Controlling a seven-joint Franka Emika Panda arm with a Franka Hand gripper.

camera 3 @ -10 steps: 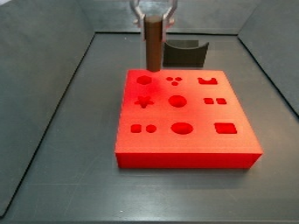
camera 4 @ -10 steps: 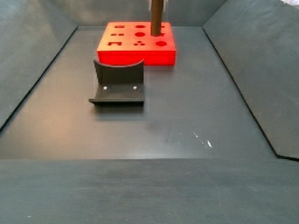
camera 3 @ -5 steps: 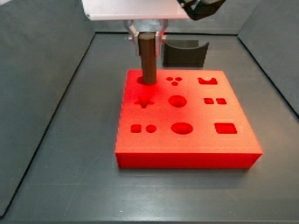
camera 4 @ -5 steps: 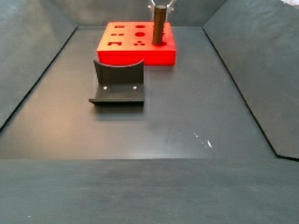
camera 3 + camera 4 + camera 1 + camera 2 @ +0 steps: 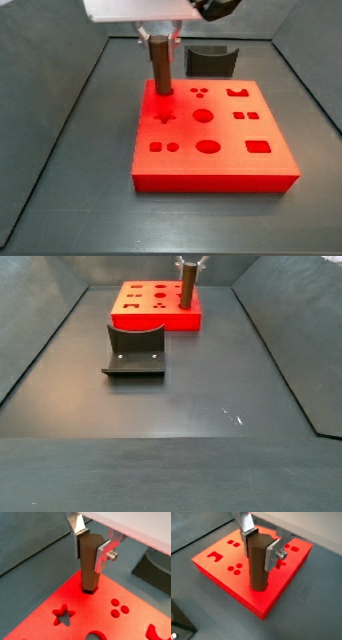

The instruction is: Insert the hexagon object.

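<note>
My gripper (image 5: 91, 543) is shut on the hexagon object (image 5: 89, 564), a long dark brown peg held upright. Its lower end is at the mouth of a hole at a corner of the red block (image 5: 80, 617). Both wrist views show the silver fingers (image 5: 273, 554) clamped on the peg's upper part (image 5: 256, 559). In a side view the peg (image 5: 160, 68) stands over the block's (image 5: 214, 150) far left hole, under the gripper (image 5: 158, 38). In another side view the peg (image 5: 187, 286) rises from the block (image 5: 158, 311) at the far end, its top held by the gripper (image 5: 189, 264).
The block has several other shaped holes, such as a star (image 5: 63, 612) and a square (image 5: 258, 147). The dark grey curved fixture (image 5: 135, 349) stands on the floor beside the block, also in a side view (image 5: 210, 60). Grey walls (image 5: 54, 150) enclose the floor.
The gripper has come down with the peg. The peg's lower end has gone from above the block to the mouth of the far left hole and stands lower now.
</note>
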